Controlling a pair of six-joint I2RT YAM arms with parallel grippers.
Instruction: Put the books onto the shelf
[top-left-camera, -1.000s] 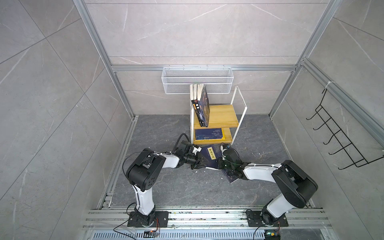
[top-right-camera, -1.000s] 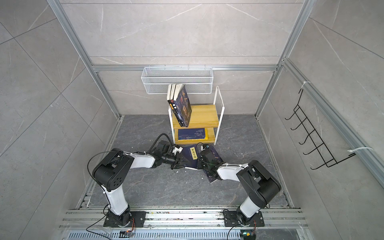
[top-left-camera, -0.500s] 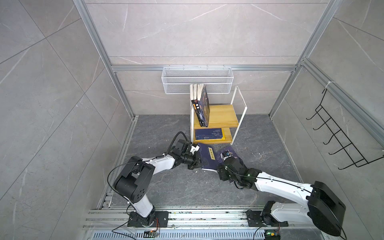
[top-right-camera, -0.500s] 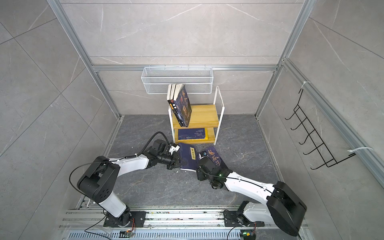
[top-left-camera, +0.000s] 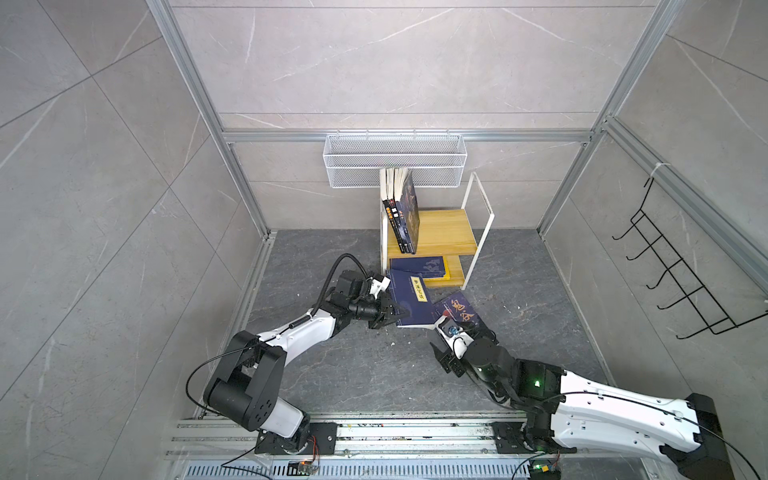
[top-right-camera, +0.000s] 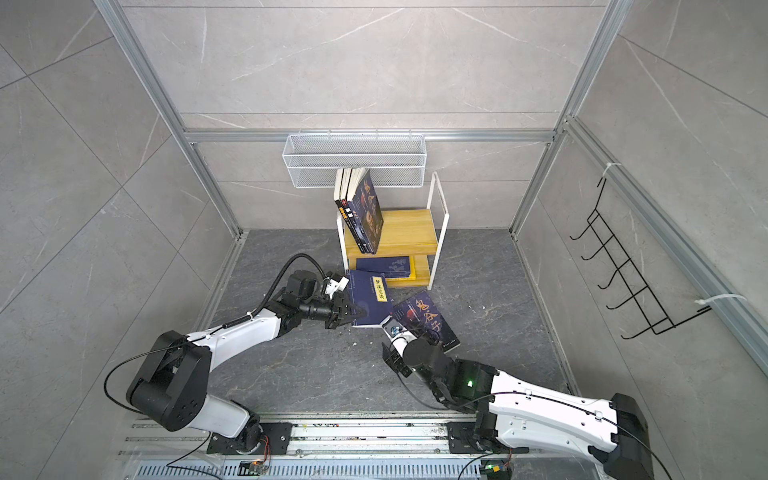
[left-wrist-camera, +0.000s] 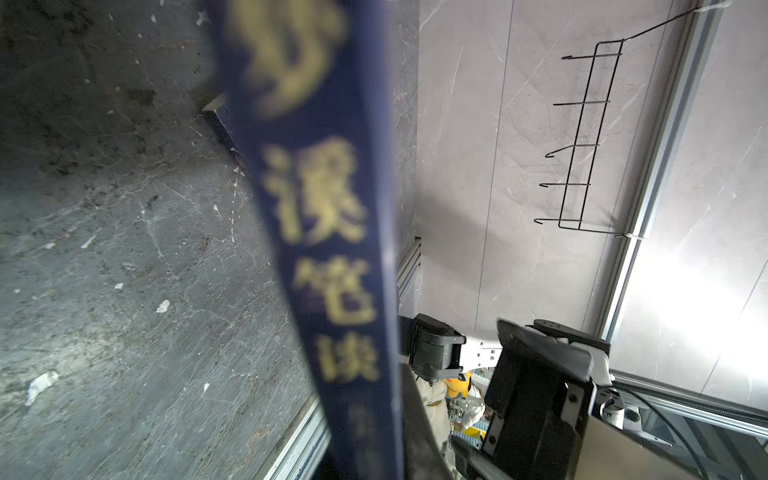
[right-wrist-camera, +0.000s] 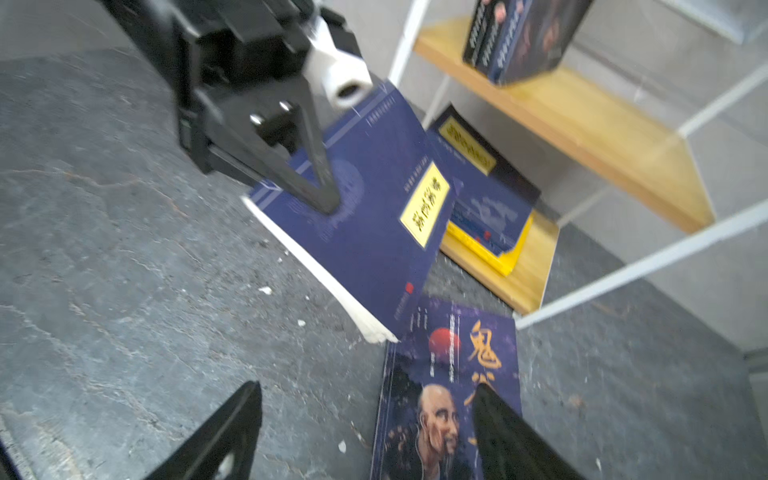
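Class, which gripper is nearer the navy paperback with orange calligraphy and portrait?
Right. The right gripper hangs open over the portrait paperback's edge; the left gripper grips the yellow-labelled navy book beside it.

The books (top-left-camera: 409, 301) are glossy paper, the shelf (top-left-camera: 446, 228) smooth wood, the floor (top-left-camera: 374, 374) matt.

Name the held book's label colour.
Yellow; the label shows best in the right wrist view.

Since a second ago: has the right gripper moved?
Yes. In a top view the right gripper has backed away from the shelf, toward the arm bases, and its fingers have opened.
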